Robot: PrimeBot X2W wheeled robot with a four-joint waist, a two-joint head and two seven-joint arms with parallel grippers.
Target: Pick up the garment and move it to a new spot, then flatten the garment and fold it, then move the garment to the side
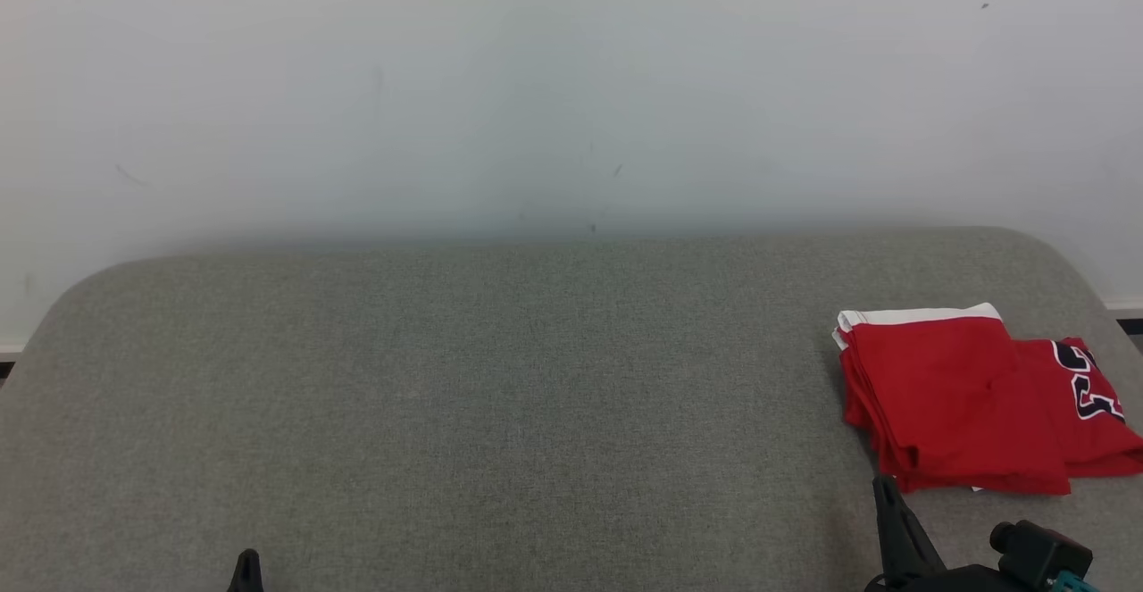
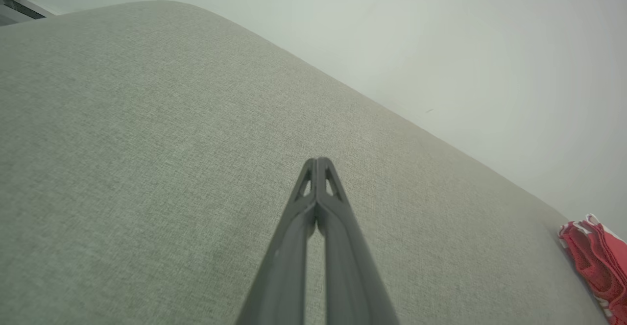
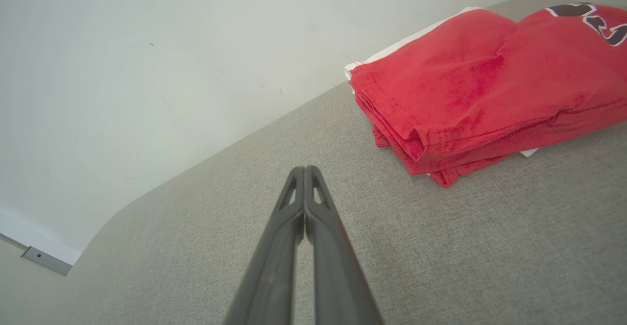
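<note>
- The left gripper [image 1: 246,570] is at the lower left, over the grey fabric top of the desk [image 1: 500,378]. Its jaws are pressed together and pinch nothing.
- Behind the desk stands a pale wall [image 1: 536,83].
- The right gripper [image 1: 884,485] is at the lower right, also with jaws pressed together and nothing between them. Its tip is just beside the near left corner of the garment, apart from it.
- The red folded garment [image 1: 955,396] lies flat at the right end of the desk, well apart from the left gripper. It has a white band along the far edge and a black print on its right part.
</note>
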